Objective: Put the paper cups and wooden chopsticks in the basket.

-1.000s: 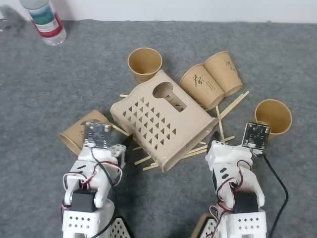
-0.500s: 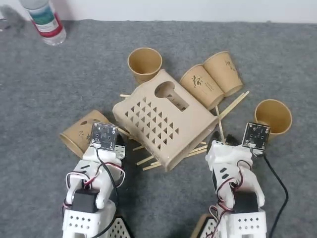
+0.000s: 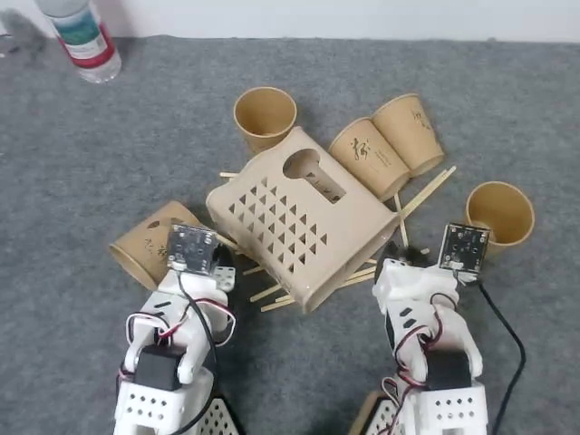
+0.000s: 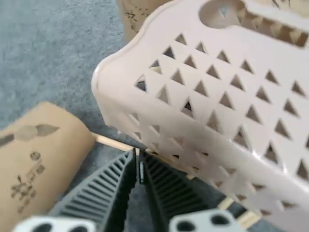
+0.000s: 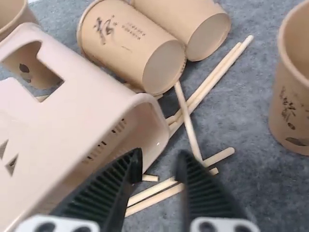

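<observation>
The table is covered from edge to edge by a coarse grey felt-like carpet (image 3: 82,154). Along its far edge a plain white wall (image 3: 362,16) is seen. A clear plastic bottle with a red, white and green label (image 3: 83,36) is stood at the far left, near the wall. Only soft shadows are cast.

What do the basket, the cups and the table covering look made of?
Basket: likely moulded plastic, matte beige, with clean triangular cut-outs. Cups: brown paper, with rolled rims and printed sides. Table covering: grey and fuzzy, probably felt or carpet.
</observation>
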Controlling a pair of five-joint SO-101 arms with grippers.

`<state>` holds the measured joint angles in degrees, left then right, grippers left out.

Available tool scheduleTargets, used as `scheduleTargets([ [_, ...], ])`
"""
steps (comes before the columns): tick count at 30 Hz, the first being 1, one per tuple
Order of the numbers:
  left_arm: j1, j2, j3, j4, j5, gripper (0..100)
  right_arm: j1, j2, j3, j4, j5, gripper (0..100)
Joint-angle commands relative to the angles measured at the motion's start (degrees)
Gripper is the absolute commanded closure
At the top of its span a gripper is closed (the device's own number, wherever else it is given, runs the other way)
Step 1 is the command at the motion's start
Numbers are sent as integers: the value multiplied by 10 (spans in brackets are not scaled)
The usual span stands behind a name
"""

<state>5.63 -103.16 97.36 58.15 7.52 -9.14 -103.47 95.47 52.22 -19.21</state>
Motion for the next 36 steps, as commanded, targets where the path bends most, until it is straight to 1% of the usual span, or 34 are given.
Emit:
scheduleTargets([
  [1,-12,-9,-9,-24,72,987,-7,-4,10,2,11,926],
  [5,-64,-7,-9,-96,95,987,-7,-4,10,-1,7,923],
  [9,-84,-7,-9,-124,98,987,8,-5,10,-30,-24,925],
  [11,-84,-7,-9,-135,98,987,49,-5,10,-58,-53,925],
  [14,-84,-8,-9,-138,100,987,126,-5,10,-95,-130,926],
  [16,-84,-9,-9,-138,120,987,145,-5,10,-102,-157,928],
  [18,-84,-8,-12,-135,136,987,112,-5,7,-87,-122,953],
  [20,-84,-7,-12,-134,139,987,51,-5,7,-70,-57,998],
  [21,-84,-7,-13,-127,139,987,27,-4,7,-62,-31,987],
  [22,-84,-7,-18,-115,139,987,11,-4,7,-54,-20,988],
  [28,-80,-6,-79,-29,139,987,3,-3,8,-44,-17,991],
  [32,-80,-5,-85,-18,139,987,3,-3,4,-36,-17,991],
  [34,-80,-5,-93,-7,139,987,2,-3,-11,-12,-17,991],
  [36,-80,-5,-126,26,140,987,2,-3,-38,25,-16,991],
])
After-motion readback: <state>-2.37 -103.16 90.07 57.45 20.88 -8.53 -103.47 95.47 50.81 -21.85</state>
